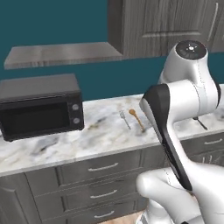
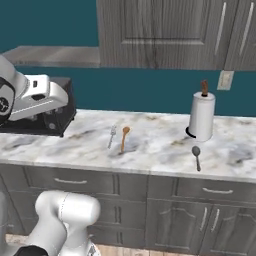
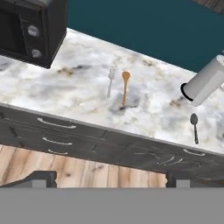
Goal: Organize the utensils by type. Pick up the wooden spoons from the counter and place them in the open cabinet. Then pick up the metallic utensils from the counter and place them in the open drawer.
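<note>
On the marble counter [image 2: 150,145] a silver-grey fork [image 3: 110,81] [image 2: 112,136] [image 1: 125,119] lies side by side with an orange-brown wooden spoon [image 3: 125,87] [image 2: 124,138] [image 1: 137,119]. Further right, in front of the paper towel roll, is a dark grey spoon [image 3: 194,127] [image 2: 196,157]. My gripper [image 3: 110,179] is open, held back from the counter's front edge and well above it, with nothing between its fingertips [image 3: 41,178]. The dark grey wall cabinet [image 2: 160,32] hangs above the counter, a grey shelf board [image 1: 61,54] to its left. The open drawer is out of view.
A black microwave [image 1: 41,107] stands at the left end of the counter. A white paper towel roll [image 2: 202,116] stands upright at the right. Below the counter, the dark grey drawer fronts [image 3: 57,127] are shut. My arm [image 1: 183,100] hides the counter's right part in the left base view.
</note>
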